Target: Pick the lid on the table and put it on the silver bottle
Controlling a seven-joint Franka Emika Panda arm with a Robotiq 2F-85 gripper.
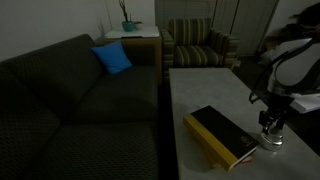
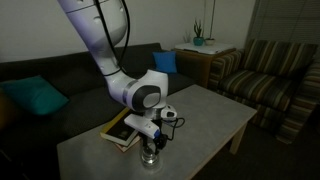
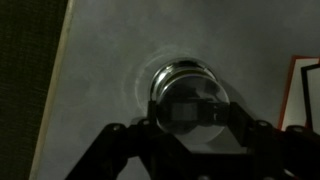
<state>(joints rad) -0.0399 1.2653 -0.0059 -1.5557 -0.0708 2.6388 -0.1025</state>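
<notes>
My gripper (image 1: 271,127) hangs over the near right part of the pale speckled table (image 1: 205,90), right over the small shiny silver bottle (image 1: 272,141). Both also show in an exterior view, the gripper (image 2: 152,141) above the bottle (image 2: 150,156). In the wrist view the fingers (image 3: 192,122) sit on either side of a round pale disc, the lid (image 3: 190,98). The lid lies over the bottle's round rim (image 3: 185,68), and I cannot tell whether it rests on the rim. The picture is dim.
A black-and-yellow book (image 1: 222,135) lies on the table just beside the bottle, also seen in an exterior view (image 2: 120,130). A dark sofa (image 1: 70,95) runs along one table side. A striped armchair (image 1: 200,45) and a side table with a plant (image 1: 128,30) stand beyond.
</notes>
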